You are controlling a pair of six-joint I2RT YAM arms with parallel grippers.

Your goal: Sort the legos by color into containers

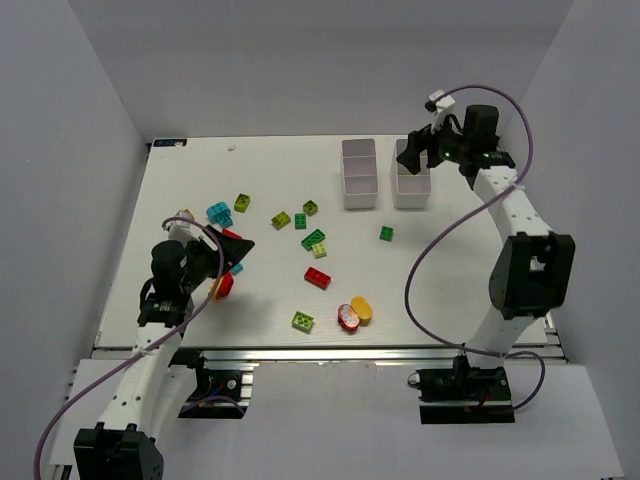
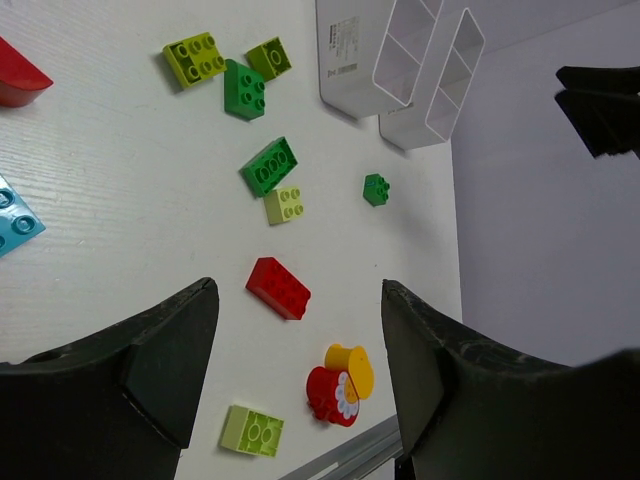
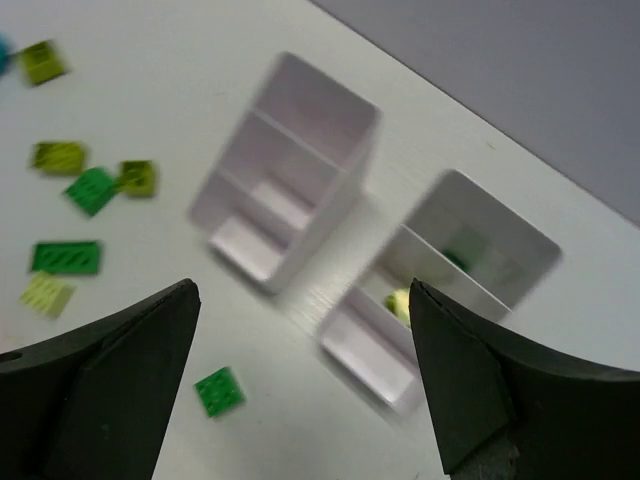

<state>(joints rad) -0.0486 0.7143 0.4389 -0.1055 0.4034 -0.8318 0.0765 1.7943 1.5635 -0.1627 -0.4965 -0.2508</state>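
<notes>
Lower left of the overhead view, my left gripper (image 1: 232,262) hangs spread, empty; most legos (image 1: 316,277) lie loose mid-frame. Upper right, my right gripper (image 1: 412,158) gapes, empty, over the right bin (image 1: 411,192), where two greenish pieces (image 3: 400,300) sit: sorting looks barely begun.

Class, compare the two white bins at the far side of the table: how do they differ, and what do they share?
The left bin looks empty in every compartment; the right bin holds a lime piece and something dark green, both blurred. The right gripper hovers open over the right bin; nothing hangs over the left bin. Both are narrow, white, three-compartment bins, standing side by side.
</notes>
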